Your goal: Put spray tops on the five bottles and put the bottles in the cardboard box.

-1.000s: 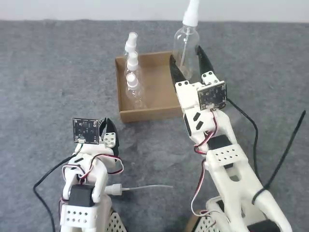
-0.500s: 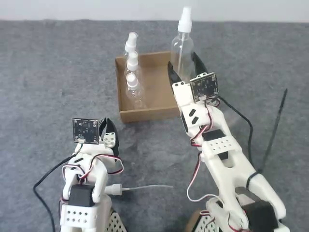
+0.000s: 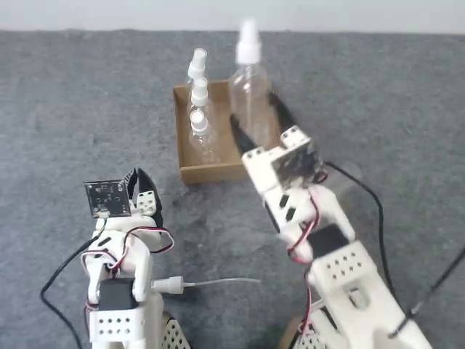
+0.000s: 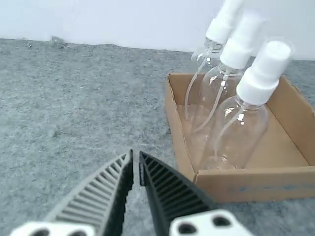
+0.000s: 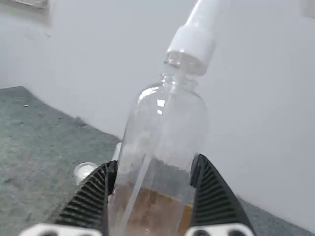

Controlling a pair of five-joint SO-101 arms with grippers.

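My right gripper (image 3: pixel 256 122) is shut on a large clear bottle (image 3: pixel 250 91) with a white spray top, held upright over the cardboard box (image 3: pixel 187 161). In the right wrist view the large bottle (image 5: pixel 160 147) sits between the black fingers (image 5: pixel 96 194). Three small spray-topped bottles (image 3: pixel 198 120) stand in a row along the box's left side; the left wrist view shows the small bottles (image 4: pixel 236 118) inside the box (image 4: pixel 256 179). My left gripper (image 4: pixel 136 172) is shut on nothing, low over the grey mat, in front and to the left of the box (image 3: pixel 138 190).
A loose spray top with a long dip tube (image 3: pixel 211 282) lies on the grey mat beside the left arm's base. A small white spray top of a bottle in the box shows behind the held bottle. A white wall borders the table's far edge.
My right arm has carried the large bottle leftward, from beyond the box's right edge to over its inside. The left arm has shifted slightly left.
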